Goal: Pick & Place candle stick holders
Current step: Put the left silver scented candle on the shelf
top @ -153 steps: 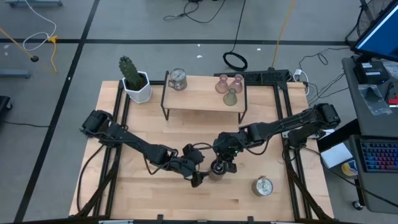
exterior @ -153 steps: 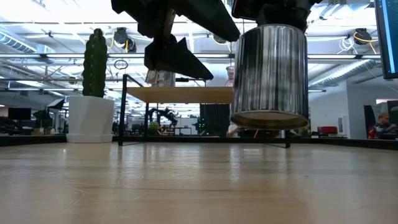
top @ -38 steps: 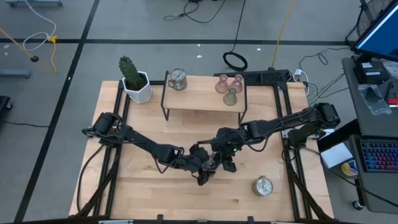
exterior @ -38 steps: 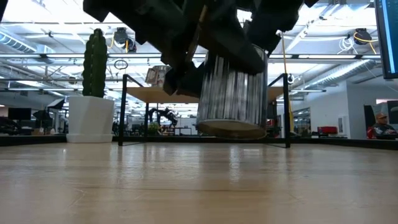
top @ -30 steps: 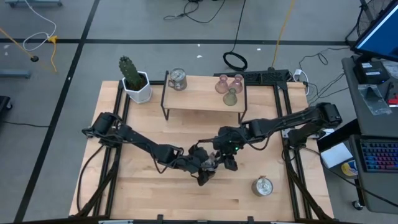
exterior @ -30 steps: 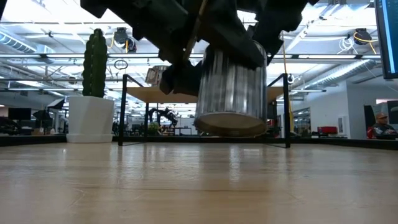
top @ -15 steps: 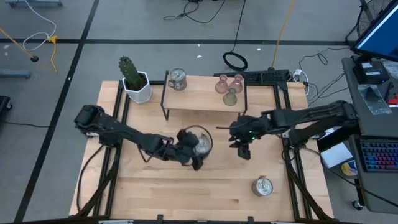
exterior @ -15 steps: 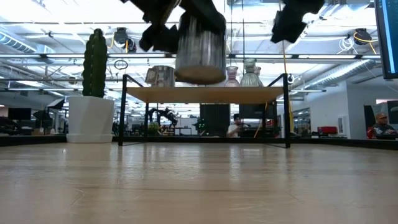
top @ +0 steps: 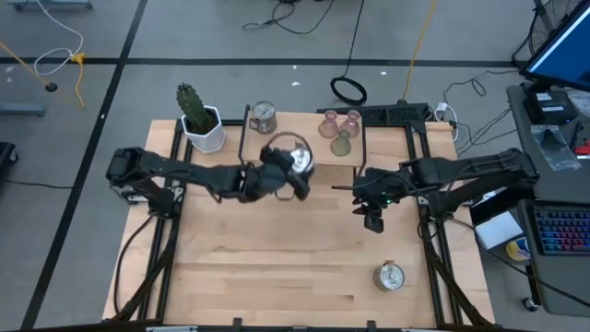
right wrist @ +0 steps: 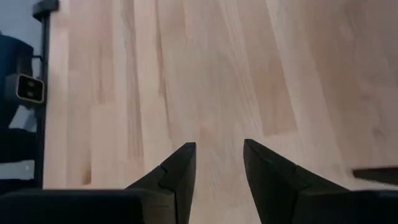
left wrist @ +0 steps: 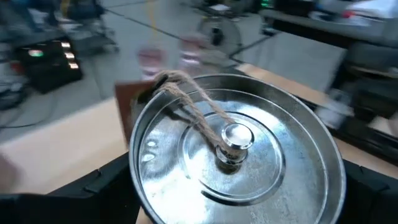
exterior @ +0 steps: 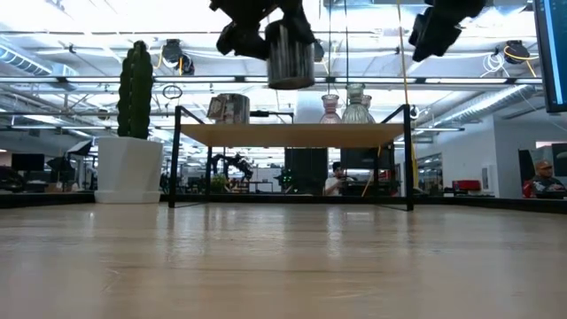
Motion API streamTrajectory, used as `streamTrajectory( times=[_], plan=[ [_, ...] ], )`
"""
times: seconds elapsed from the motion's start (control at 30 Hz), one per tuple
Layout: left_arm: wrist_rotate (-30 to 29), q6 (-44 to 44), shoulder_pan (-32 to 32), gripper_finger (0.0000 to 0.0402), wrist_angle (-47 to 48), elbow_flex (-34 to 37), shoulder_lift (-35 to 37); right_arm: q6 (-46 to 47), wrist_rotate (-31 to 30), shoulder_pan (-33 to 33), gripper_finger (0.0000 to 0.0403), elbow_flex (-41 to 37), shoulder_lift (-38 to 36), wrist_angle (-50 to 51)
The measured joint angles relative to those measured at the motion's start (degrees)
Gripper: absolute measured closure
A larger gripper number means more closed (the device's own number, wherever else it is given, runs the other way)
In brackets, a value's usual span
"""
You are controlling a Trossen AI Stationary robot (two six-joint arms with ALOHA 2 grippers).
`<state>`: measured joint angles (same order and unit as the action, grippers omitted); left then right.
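A silver metal candle stick holder (top: 293,159) is held aloft by the left gripper (top: 284,175), its fingers (left wrist: 112,180) spread wide around the round body. In the low view the tin hangs above the small raised shelf (exterior: 292,135), over the gap between the silver holder (top: 264,117) at the shelf's left end and the 3 glass holders (top: 338,129) at its right end. The left wrist view looks down on the lid, its knob and a loop of twine.

The right gripper (top: 372,218) hovers over bare counter (top: 304,277) on the right side, its fingers (right wrist: 180,171) a little apart and holding nothing. A 3rd silver holder (top: 390,275) lies on the counter near the front right corner. A white pot with a cactus (top: 198,118) stands beside the shelf.

The step in hand looks like placement on the shelf. It is best done by lowering the tin level into the free middle stretch, clear of the neighbours on both sides, and by letting go only once the base rests flat on the board.
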<state>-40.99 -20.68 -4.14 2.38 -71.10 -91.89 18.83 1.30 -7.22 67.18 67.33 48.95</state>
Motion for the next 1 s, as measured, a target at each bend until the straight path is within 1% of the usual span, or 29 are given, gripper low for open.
streamTrajectory(
  times=[0.1,0.23,0.4,0.5,0.6,0.73,0.93,1.0],
  plan=[
    [-1.4,1.3,3.1,0.0043,0.5,-0.9,0.0,-0.1,0.1,0.0,0.0277,0.0,-0.6,3.7],
    [-2.0,2.3,7.4,0.0043,0.3,-2.5,-0.1,-1.5,0.1,0.0,0.0277,0.0,-2.1,5.7],
    [-2.7,2.6,12.2,0.0043,0.1,-3.4,-0.1,-2.7,-0.4,0.0,0.0277,0.0,-4.5,5.4],
    [-2.5,2.6,14.2,0.0043,-2.2,-3.5,-0.3,-3.1,-2.9,0.0,0.0277,0.0,-5.6,5.4],
    [-0.8,2.5,15.2,0.0043,-3.5,-3.5,-1.0,-3.2,-4.7,0.0,0.0277,0.0,-6.3,5.3],
    [-1.2,1.8,15.5,0.0043,-4.2,-3.5,-2.3,-3.3,-4.7,0.0,0.0277,0.0,-6.7,5.0],
    [-5.8,0.7,15.4,0.0043,-6.3,-3.4,-5.3,-3.2,-4.6,0.0,0.0277,0.0,-6.7,4.7],
    [-5.4,-0.2,15.6,0.0043,-6.8,-3.4,-5.7,-3.2,-4.6,0.0,0.0277,0.0,-6.7,4.5]
  ],
)
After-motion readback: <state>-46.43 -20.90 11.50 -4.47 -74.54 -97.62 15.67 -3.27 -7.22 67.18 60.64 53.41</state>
